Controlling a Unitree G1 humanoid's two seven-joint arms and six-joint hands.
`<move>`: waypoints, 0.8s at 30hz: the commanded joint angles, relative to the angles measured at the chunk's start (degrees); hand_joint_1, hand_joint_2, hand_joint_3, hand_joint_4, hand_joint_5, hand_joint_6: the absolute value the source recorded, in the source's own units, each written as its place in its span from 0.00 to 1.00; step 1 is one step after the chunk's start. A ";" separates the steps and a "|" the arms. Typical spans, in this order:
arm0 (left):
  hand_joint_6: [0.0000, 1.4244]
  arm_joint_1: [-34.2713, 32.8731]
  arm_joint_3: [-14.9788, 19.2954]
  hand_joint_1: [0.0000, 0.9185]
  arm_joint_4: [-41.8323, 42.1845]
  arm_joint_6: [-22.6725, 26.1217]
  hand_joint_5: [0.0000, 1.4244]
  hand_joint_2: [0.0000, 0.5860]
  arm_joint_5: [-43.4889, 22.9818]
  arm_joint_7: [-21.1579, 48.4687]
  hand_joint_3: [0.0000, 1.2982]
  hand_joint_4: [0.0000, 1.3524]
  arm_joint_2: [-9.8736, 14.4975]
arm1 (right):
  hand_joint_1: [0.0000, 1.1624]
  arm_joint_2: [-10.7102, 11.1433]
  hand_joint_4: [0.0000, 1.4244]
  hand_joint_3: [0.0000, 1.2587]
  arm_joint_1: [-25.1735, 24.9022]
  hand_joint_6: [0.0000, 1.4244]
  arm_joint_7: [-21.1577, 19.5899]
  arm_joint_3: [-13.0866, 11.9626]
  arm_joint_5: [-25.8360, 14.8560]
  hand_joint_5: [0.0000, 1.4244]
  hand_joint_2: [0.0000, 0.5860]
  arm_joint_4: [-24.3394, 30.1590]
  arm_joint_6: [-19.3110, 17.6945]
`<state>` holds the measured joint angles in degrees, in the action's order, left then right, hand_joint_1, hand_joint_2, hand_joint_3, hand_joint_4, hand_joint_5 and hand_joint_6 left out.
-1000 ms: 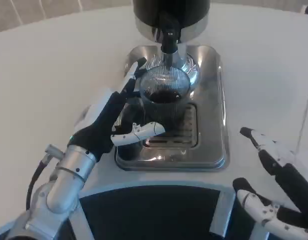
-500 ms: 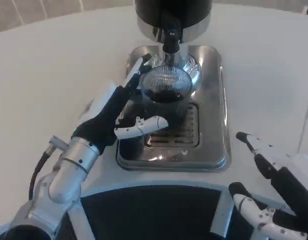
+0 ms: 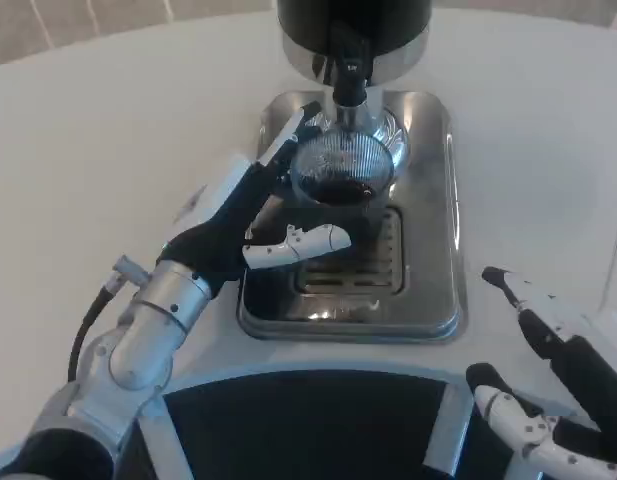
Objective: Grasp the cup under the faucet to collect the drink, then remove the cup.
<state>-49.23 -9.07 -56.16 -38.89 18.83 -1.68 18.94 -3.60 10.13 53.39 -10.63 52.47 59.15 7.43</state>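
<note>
White table, left hand open around cup under faucet, right hand spread, empty near edge

cup under faucet, on tray

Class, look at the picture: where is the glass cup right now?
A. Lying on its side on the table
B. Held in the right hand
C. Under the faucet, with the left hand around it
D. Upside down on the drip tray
C: the cup, with dark drink in it, stands upright under the faucet, and the left hand is open around it.
</note>
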 commanded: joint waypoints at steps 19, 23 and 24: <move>0.47 -1.13 -4.65 0.38 -0.85 4.56 0.39 0.09 4.25 -4.28 0.06 0.19 -1.33 | 0.24 0.31 0.00 0.03 -0.79 0.00 -0.33 0.55 1.26 0.00 0.85 0.85 2.55; 0.47 -0.95 -5.34 0.38 0.05 4.98 0.39 0.09 5.08 -5.46 0.08 0.19 -1.28 | 0.24 0.49 0.00 0.03 -0.80 0.00 -0.63 0.42 1.41 0.00 0.84 0.85 2.51; 0.47 -0.88 -5.48 0.38 0.28 5.11 0.39 0.09 5.43 -5.81 0.10 0.20 -1.24 | 0.24 0.53 0.00 0.03 -0.81 0.00 -0.68 0.38 1.43 0.00 0.84 0.85 2.47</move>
<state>-51.74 -12.96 -56.03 -34.73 22.38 -7.99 18.12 -3.21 9.22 53.35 -10.17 53.62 59.15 9.75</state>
